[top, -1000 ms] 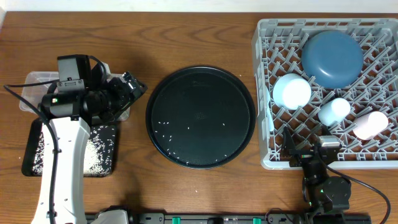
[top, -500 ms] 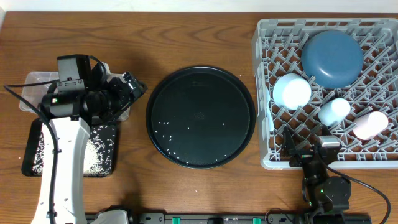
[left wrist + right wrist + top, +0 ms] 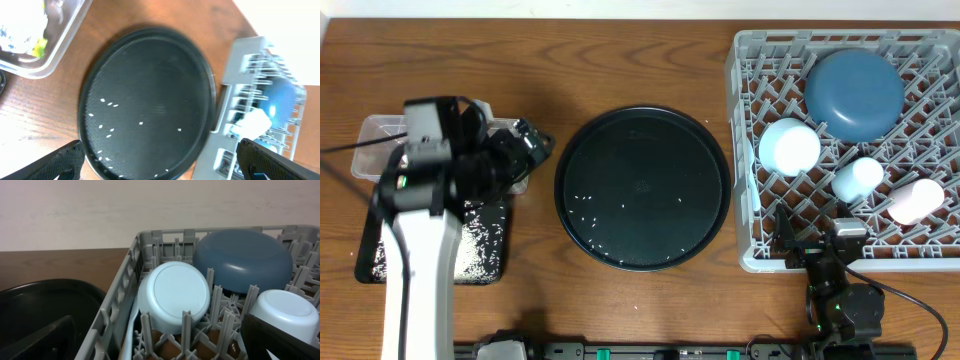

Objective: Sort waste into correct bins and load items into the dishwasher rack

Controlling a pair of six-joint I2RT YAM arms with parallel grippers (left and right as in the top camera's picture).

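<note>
Rice grains [image 3: 582,212] speckle round black tray [image 3: 640,150] beside loaded grey rack [image 3: 780,42].

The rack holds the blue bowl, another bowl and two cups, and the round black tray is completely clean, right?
No: the overhead view shows white rice grains scattered on the round black tray. The rack does hold both bowls, the light-blue cup and pink cup.
</note>
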